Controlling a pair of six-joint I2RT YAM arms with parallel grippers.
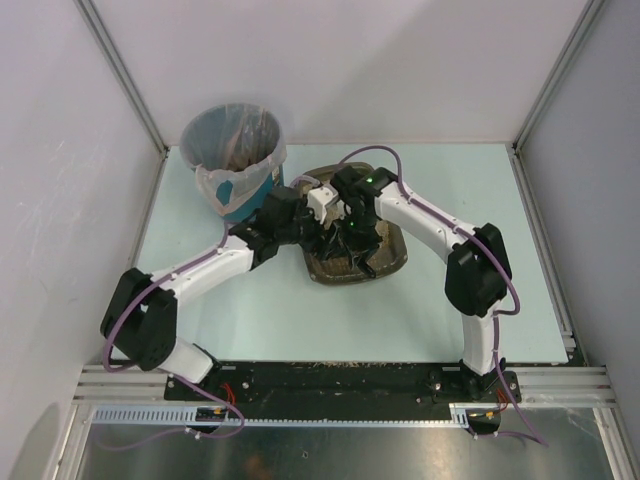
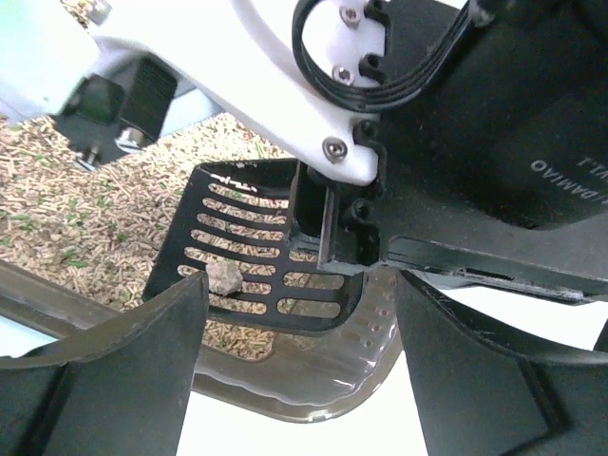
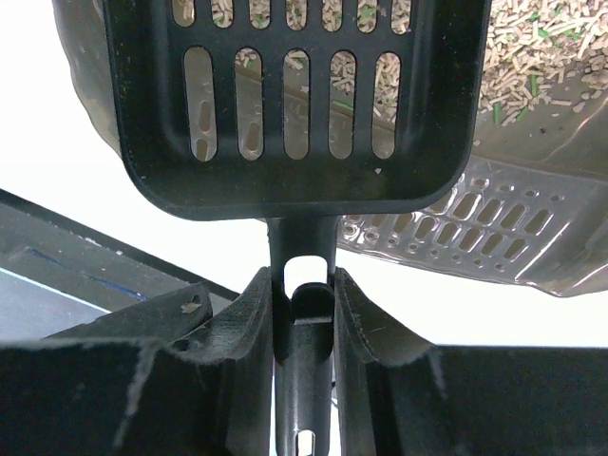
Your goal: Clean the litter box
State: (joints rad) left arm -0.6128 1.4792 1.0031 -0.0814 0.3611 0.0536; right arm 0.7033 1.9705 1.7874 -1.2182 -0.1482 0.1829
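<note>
The right tool (image 3: 304, 285) clamps the stiff black slotted plastic scoop (image 3: 285, 180) by its handle; left tool (image 2: 299, 332) wide; grey-brown plastic litter box (image 3: 494, 228) likely light, rim-grippable.

Litter box (image 1: 395, 262) was grey-brown, its rim patterned with small embossed dots. Pellets (image 2: 76, 209) were beige with a few green flecks. Scoop (image 3: 294, 190) was black with rows of slots; clump (image 2: 225, 276) was grey-tan. Bin (image 1: 240, 203) was teal, liner (image 1: 205, 175) clear-whitish. Table (image 1: 300, 320) was pale mint. Arms (image 1: 200, 275) were white and black, cables (image 1: 372, 150) purple.
</note>
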